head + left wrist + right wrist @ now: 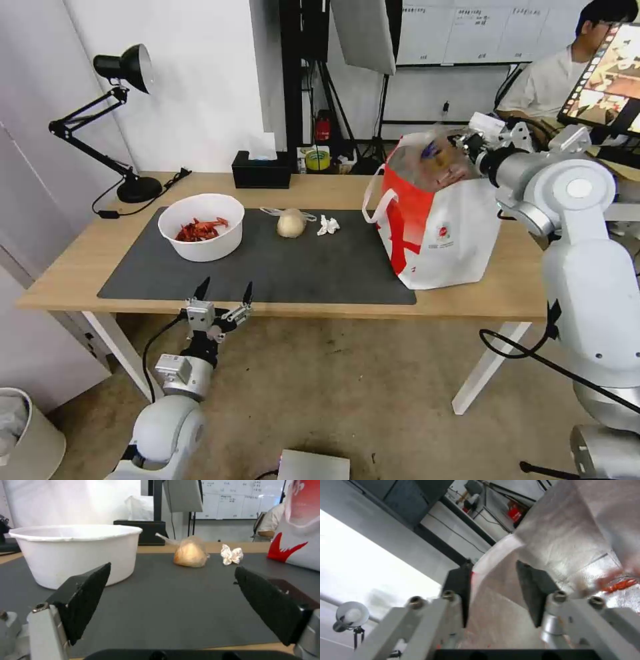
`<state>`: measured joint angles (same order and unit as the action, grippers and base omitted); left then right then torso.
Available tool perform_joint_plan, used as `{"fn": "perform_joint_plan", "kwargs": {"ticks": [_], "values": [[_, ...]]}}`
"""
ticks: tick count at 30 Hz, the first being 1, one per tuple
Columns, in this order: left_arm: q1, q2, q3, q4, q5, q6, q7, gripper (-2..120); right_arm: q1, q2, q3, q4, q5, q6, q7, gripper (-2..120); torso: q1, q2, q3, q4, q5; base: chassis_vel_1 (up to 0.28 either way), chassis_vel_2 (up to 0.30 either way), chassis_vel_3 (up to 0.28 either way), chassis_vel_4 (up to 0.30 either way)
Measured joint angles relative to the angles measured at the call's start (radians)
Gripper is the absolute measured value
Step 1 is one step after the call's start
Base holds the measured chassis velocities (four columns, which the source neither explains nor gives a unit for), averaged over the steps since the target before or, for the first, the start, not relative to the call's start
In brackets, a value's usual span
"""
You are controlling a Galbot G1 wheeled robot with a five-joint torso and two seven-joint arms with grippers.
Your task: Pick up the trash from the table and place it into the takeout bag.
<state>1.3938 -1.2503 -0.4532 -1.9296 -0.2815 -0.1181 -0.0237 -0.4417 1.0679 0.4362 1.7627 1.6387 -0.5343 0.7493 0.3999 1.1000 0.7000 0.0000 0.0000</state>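
Trash lies in a row across your mat [300, 267]: bowl [201, 227] of red shells to the left, wrapped lump [291, 223] upright with its twisted end trailing left, tissue [327, 225] just right of it. Your left gripper [223, 293] hangs at the tabletop's [80, 260] near edge, fingers wide and empty. Your right gripper [493, 580] sits at the bag's [440, 227] mouth, fingers narrowly parted, holding nothing you can make out; something clear and glossy shows inside, blurred.
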Motion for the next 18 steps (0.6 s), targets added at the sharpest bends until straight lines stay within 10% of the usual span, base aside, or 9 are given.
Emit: {"fn": "perform_joint_plan", "kwargs": {"ticks": [12,18], "values": [[0.005,-0.011,-0.001,-0.003,0.009,-0.003,0.001,100,-0.023,-0.005,0.006,0.094,0.034,-0.005,-0.001,83,0.0,0.0,0.0,0.0,0.0001,0.0,0.0,0.0,0.0],[0.009,-0.011,0.0,-0.021,0.013,-0.004,0.004,100,-0.091,-0.024,-0.047,0.253,0.056,-0.03,-0.161,100,0.0,0.0,0.0,0.0,0.0,0.0,0.0,0.0,0.0]]}}
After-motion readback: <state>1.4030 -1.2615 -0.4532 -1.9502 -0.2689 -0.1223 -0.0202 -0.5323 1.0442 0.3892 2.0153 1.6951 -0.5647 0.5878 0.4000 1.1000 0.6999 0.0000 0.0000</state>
